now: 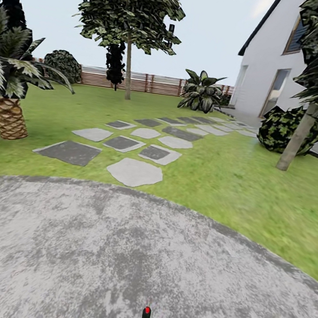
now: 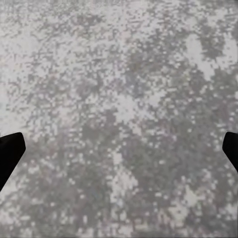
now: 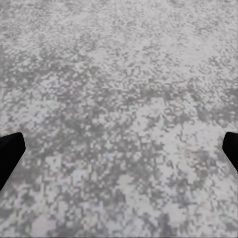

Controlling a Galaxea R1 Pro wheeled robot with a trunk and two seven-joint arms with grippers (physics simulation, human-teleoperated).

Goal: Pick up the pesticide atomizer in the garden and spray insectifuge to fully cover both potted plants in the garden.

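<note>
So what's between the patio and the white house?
In the head view, lawn crossed by a stepping-stone path running from the patio toward the house.

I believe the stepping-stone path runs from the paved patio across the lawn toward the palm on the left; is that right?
Not quite. In the head view the stepping-stone path does start at the paved patio and cross the lawn, but it curves toward the white house on the right, not the palm.
</note>
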